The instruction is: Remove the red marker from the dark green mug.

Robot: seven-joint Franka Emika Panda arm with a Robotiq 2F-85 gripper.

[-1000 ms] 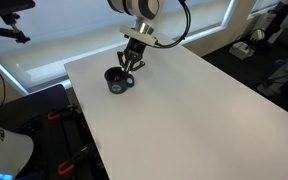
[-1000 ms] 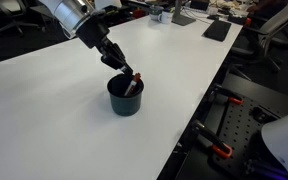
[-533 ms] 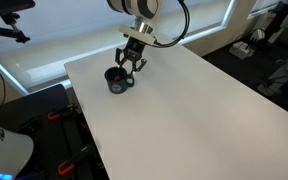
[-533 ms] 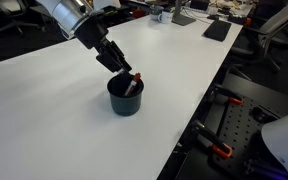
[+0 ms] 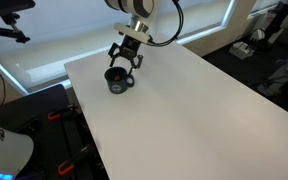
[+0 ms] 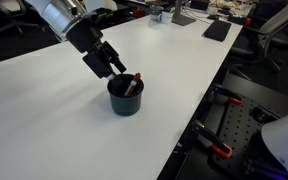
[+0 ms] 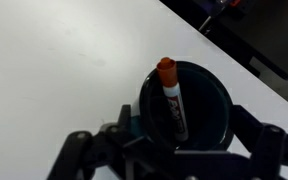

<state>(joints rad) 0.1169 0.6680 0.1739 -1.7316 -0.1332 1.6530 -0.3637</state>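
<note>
Wrist view: we look down between the spread fingers of the tool (image 7: 172,150) at the red marker (image 7: 171,95), which leans inside the dark green mug (image 7: 220,112), its red cap poking up at the rim. The jaws stand wide and hold nothing. We judge the step in hand to be the release, with the marker just let go. The next move, we reckon, calls for lifting the tool clear without nudging the mug. In both exterior views the tool hangs just above the mug on the white bench (image 6: 44,125). They show that gap in height; the wrist view does not.
</note>
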